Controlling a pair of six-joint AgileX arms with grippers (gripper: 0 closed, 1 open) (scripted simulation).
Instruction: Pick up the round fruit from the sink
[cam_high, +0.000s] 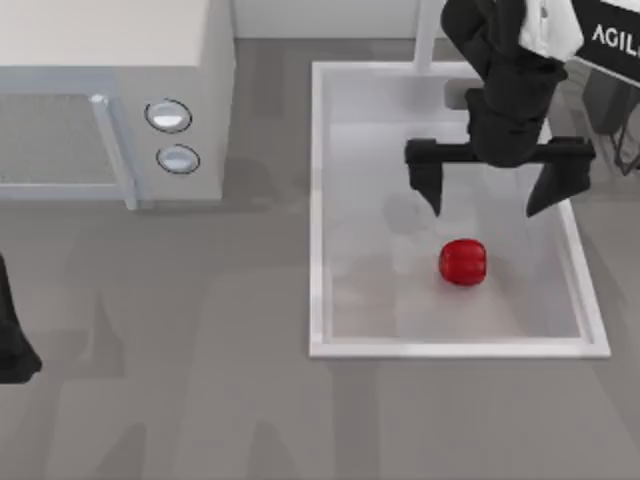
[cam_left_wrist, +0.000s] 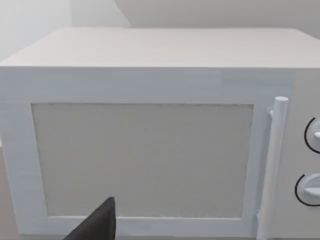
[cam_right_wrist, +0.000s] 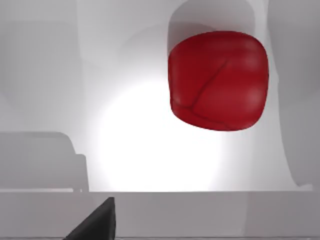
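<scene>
- The sink (cam_high: 318, 200) sits on the right half of the table (cam_high: 200, 400).
- The microwave (cam_high: 110, 60) stands at the table's far left, well apart from the sink.
- The fruit (cam_high: 463, 262) lies on the sink's floor, nearer the front rim.
- The faucet (cam_high: 427, 35) rises at the sink's back edge.
- The right gripper (cam_high: 492, 195) hangs over the sink, behind the fruit, not touching it.
- The left arm (cam_high: 12, 340) sits at the table's left edge, in front of the microwave.
</scene>
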